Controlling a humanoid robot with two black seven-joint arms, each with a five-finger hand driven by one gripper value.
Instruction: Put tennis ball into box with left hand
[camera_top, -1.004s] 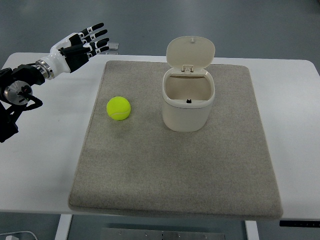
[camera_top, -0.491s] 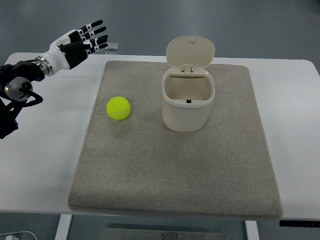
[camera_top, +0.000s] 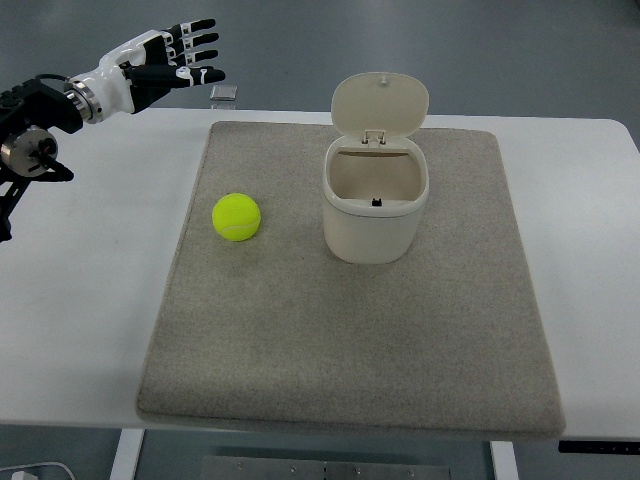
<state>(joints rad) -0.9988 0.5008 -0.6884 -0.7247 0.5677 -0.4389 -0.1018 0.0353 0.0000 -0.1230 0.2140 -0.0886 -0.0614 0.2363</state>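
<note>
The left hand (camera_top: 165, 62), fingers spread and empty, hovers well apart from the ball (camera_top: 236, 216); a clumsy grasp could roll it off the mat (camera_top: 350, 350).

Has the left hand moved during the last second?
Yes. The left hand has risen toward the far table edge, away from the tennis ball.

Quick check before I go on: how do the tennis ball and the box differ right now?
The tennis ball is bright yellow-green and round; the box is cream, with rounded walls. The ball is far smaller and lower than the box. The ball is a closed solid shape, while the box stands with its lid flipped up and its inside showing. Both rest apart on the grey mat, untouched by the left hand.
</note>
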